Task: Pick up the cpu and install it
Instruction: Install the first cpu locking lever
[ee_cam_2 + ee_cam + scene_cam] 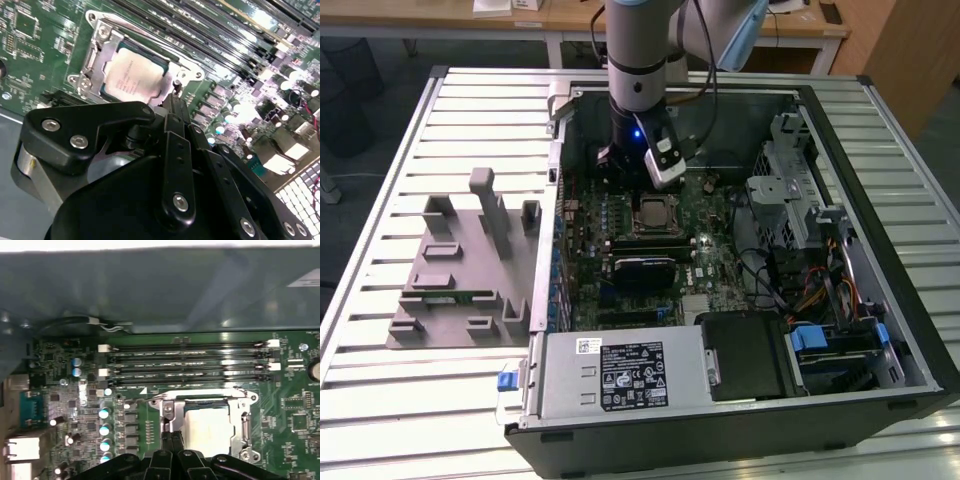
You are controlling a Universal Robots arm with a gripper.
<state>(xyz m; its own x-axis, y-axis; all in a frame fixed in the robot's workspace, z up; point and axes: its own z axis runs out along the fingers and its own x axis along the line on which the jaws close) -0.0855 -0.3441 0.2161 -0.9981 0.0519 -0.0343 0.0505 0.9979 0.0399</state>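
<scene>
I see the arm (638, 70) reaching straight down into the open computer case (720, 440). The gripper (172, 436) is closed with nothing in it, its tips just beside the cpu (206, 426), which lies flat in the motherboard socket (245, 415).

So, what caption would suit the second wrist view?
Gripper poised near the silver cpu lying in the motherboard socket.
</scene>
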